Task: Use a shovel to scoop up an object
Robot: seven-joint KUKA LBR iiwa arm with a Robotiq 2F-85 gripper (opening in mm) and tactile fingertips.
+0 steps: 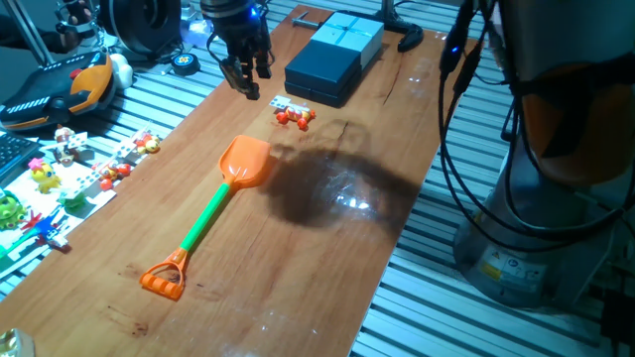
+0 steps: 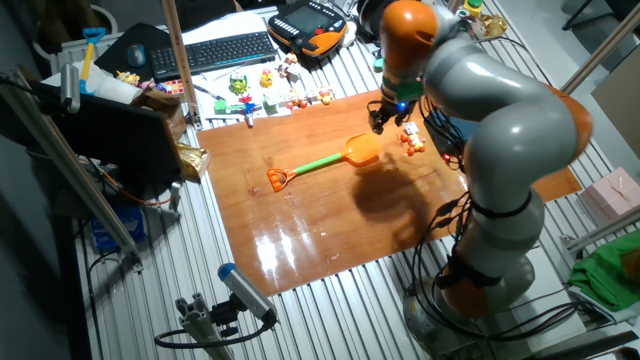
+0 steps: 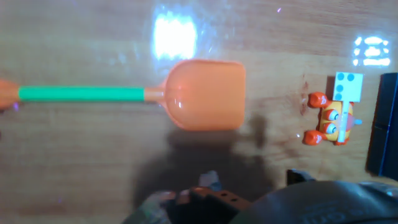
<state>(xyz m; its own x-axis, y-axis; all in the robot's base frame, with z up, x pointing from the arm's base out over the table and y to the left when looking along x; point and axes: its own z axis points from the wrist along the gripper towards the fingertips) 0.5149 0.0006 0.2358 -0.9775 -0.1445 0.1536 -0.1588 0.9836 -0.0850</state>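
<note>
Orange-bladed shovel (image 1: 213, 211) flat — object (image 1: 294, 115) near.

we see a dark blue box (image 1: 334, 55) at the far end of the wooden table (image 1: 327, 258), and off the board's left edge small toy figures (image 1: 45, 178) in yellow, green and pink; a black keyboard (image 2: 225, 50) lies beyond.

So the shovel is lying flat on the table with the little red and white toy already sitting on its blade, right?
Not quite. The shovel does lie flat on the table, but the toy rests on the wood just beyond the blade's front edge, apart from it. The hand view shows the gap.
</note>
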